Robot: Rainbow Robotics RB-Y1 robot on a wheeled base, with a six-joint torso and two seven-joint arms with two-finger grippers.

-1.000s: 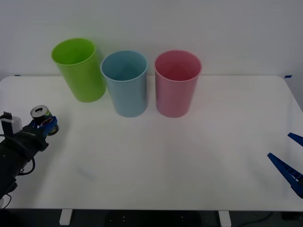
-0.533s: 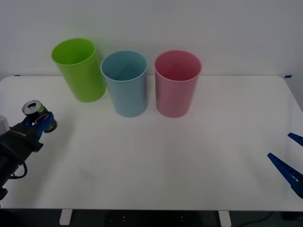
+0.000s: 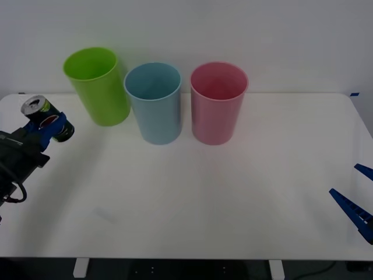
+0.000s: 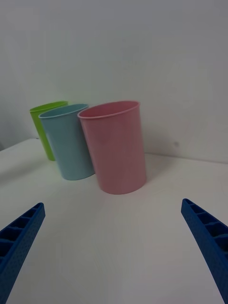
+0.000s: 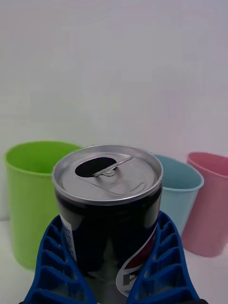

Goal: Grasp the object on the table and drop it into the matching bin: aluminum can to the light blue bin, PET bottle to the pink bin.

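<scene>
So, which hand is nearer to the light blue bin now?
The left. The left hand, shut on the can, is at the table's left edge, with the lime green bin between it and the light blue bin. The right hand waits open at the far right edge.

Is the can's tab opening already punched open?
Yes, the aluminum can held by the left gripper shows a dark open hole in its silver top.

Opened dark can (image 3: 46,119), tilted, gripper-held (image 3: 42,129)
</scene>
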